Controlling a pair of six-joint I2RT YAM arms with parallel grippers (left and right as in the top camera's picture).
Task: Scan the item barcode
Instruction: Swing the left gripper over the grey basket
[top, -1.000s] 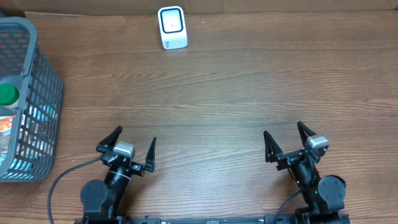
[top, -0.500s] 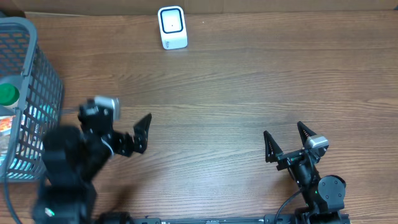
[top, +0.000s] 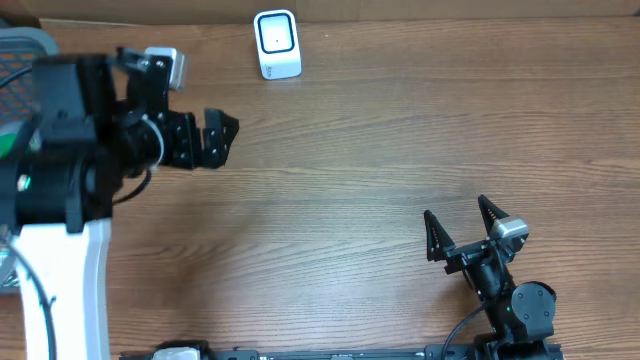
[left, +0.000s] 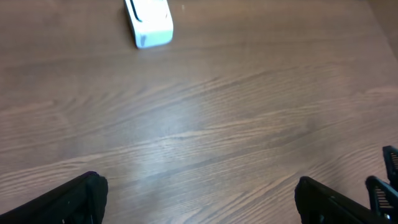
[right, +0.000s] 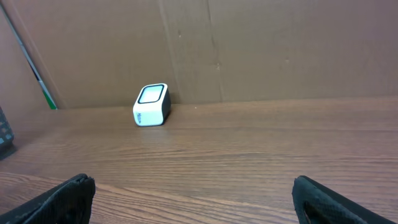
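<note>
The white barcode scanner (top: 277, 44) stands at the table's far edge, and it also shows in the left wrist view (left: 148, 22) and the right wrist view (right: 152, 104). My left gripper (top: 215, 138) hangs raised above the left part of the table, open and empty, its fingers (left: 81, 196) wide apart over bare wood. My right gripper (top: 455, 210) rests near the front right, open with nothing between its fingers (right: 68, 199). The item is out of sight; only a green patch (top: 8, 140) shows in the basket behind the left arm.
A grey wire basket (top: 25, 40) stands at the far left, mostly covered by my left arm. A brown cardboard wall (right: 249, 50) closes off the table's far side.
My left arm has lifted off its rest spot at the front and swung up and back toward the left, over the basket side. The right arm has not moved.
</note>
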